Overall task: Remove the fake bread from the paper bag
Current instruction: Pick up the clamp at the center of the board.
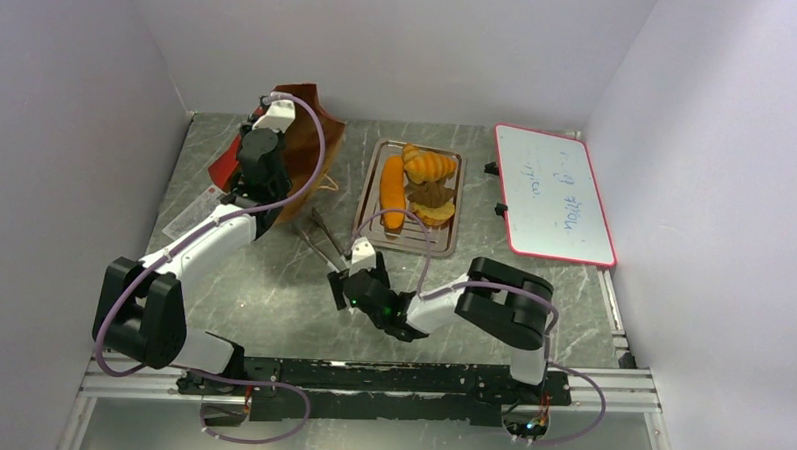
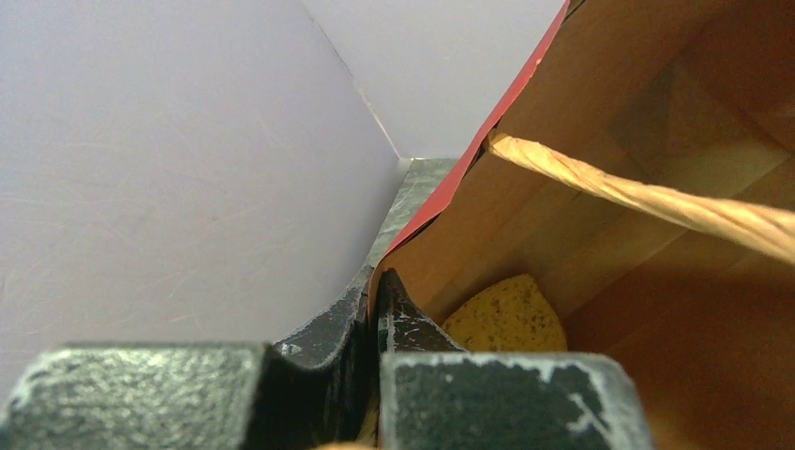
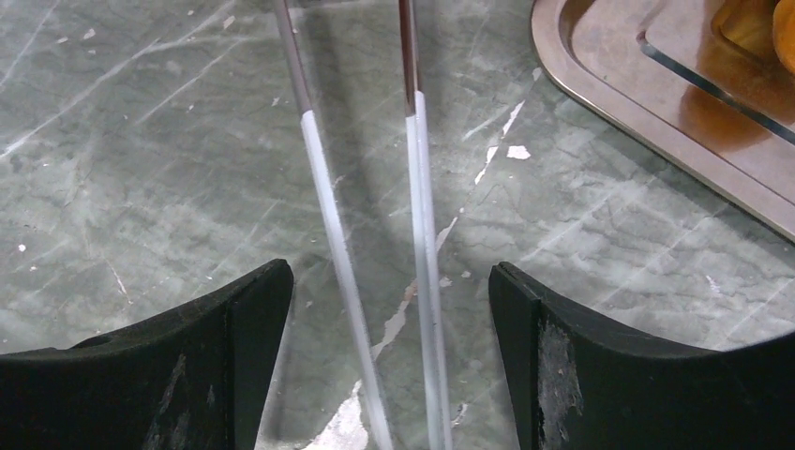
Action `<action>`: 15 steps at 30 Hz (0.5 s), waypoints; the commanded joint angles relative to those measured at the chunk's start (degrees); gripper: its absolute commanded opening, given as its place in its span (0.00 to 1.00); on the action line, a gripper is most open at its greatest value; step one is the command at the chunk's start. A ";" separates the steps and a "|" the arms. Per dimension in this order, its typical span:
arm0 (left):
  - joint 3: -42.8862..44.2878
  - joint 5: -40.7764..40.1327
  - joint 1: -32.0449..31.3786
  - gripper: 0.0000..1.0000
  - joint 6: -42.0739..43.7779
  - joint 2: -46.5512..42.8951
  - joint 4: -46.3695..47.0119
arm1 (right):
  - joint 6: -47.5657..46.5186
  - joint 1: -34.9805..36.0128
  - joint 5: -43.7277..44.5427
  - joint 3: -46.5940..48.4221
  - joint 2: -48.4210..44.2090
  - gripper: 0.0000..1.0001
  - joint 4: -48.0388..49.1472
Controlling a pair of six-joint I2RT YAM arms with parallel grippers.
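left gripper (image 2: 375, 291): jaws together, clamped on the rim of the paper bag (image 2: 656, 103). the bag stands open, left of the tray (image 1: 459, 202). one yellow speckled bread piece (image 2: 506, 314) lies inside it.
right gripper (image 3: 389, 281): jaws apart, low over the metal tongs (image 3: 419, 187), both tong arms between the fingers, no contact seen; just near-left of the tray.
fake bread (image 1: 394, 190): a loaf, a croissant and others lie on the tray.
whiteboard (image 1: 556, 195): right of the tray.
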 commanded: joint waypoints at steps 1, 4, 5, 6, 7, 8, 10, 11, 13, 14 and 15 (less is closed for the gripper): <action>0.59 1.08 -0.41 0.07 -1.40 -1.85 0.08 | 2.33 3.13 1.47 -1.36 4.61 0.80 -2.16; 0.61 1.17 -0.43 0.07 -1.42 -1.91 -0.10 | 3.24 3.61 2.07 -1.65 5.64 0.71 -1.92; 0.57 1.22 -0.49 0.07 -1.41 -1.91 -0.09 | 3.38 3.59 2.10 -1.81 5.80 0.66 -1.73; 0.46 1.32 -0.51 0.07 -1.41 -1.96 -0.12 | 3.42 3.58 2.07 -1.81 6.05 0.61 -1.72; 0.30 1.42 -0.52 0.07 -1.41 -1.92 -0.05 | 3.63 3.58 2.16 -1.72 6.24 0.57 -1.98; 0.19 1.44 -0.52 0.07 -1.47 -1.91 0.02 | 3.71 3.63 2.27 -1.69 6.36 0.56 -2.17; -0.03 1.37 -0.60 0.07 -1.50 -1.87 -0.04 | 3.80 3.60 2.38 -1.77 6.02 0.51 -2.30; -0.13 1.31 -0.58 0.07 -1.52 -1.83 0.02 | 3.82 3.59 2.43 -1.84 5.78 0.49 -2.36; -0.34 1.11 -0.69 0.07 -1.49 -1.70 0.23 | 3.84 3.63 2.33 -1.93 5.15 0.45 -2.43; -0.35 0.97 -0.69 0.07 -1.49 -1.55 0.34 | 3.83 3.59 2.08 -1.91 4.81 0.41 -2.63; -0.31 0.92 -0.69 0.07 -1.50 -1.48 0.35 | 3.72 3.59 1.70 -1.75 4.30 0.36 -3.21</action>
